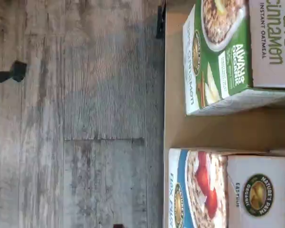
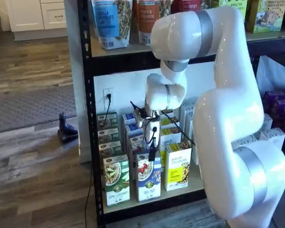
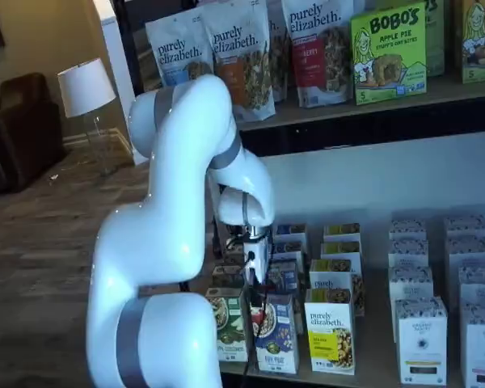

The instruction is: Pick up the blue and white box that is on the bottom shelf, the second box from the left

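Note:
The blue and white box [image 2: 148,179] stands at the front of the bottom shelf [image 1: 213,130], between a green-and-white box [image 2: 116,181] and a yellow-and-white box [image 2: 177,172]. It shows in both shelf views [image 3: 275,333] and in the wrist view [image 1: 213,190], with its bowl of red berries. My gripper [image 2: 152,153] hangs just in front of the blue and white box, fingers pointing down; it also shows in a shelf view [image 3: 262,289]. The black fingers stand wide apart and hold nothing I can see.
More rows of boxes stand behind the front row and to the right [image 3: 420,331]. The upper shelf [image 2: 133,50] with bags is overhead. A black rack post [image 2: 88,118] stands at the left. The wooden floor [image 1: 76,118] lies in front of the shelf.

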